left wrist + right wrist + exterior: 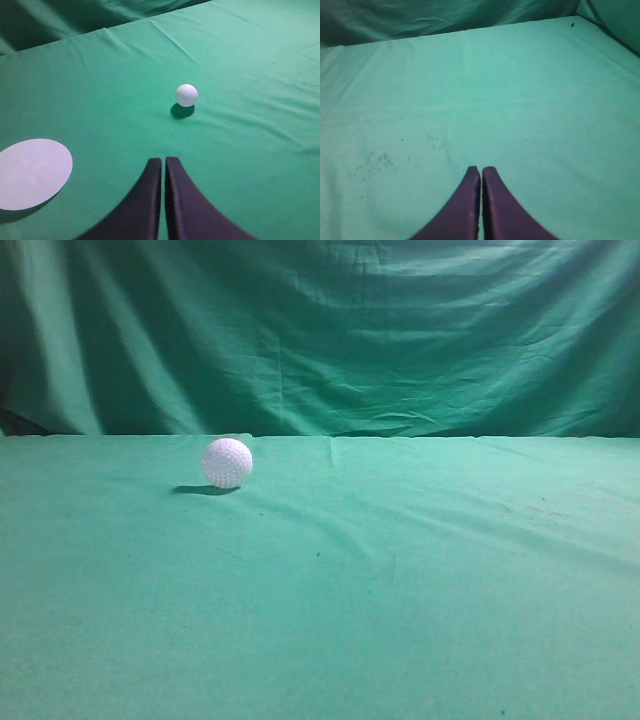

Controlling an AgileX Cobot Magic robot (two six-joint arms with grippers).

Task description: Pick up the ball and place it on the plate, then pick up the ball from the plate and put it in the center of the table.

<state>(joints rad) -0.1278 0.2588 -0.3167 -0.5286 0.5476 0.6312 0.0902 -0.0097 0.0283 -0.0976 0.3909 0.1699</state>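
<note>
On green table, white ball, both pincers closed, empty

The ball has a matt white, dimpled surface. The table is covered in matt green cloth, slightly wrinkled. The plate appears smooth, matt white.

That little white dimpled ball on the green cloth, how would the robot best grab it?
Probably across the middle of the small white dimpled ball, at its widest, coming straight down from above. It is round, so any side serves, and it sits alone on the green cloth table, clear of the flat white round plate. The left gripper, nearest it, has its jaws shut and must open first.
</note>
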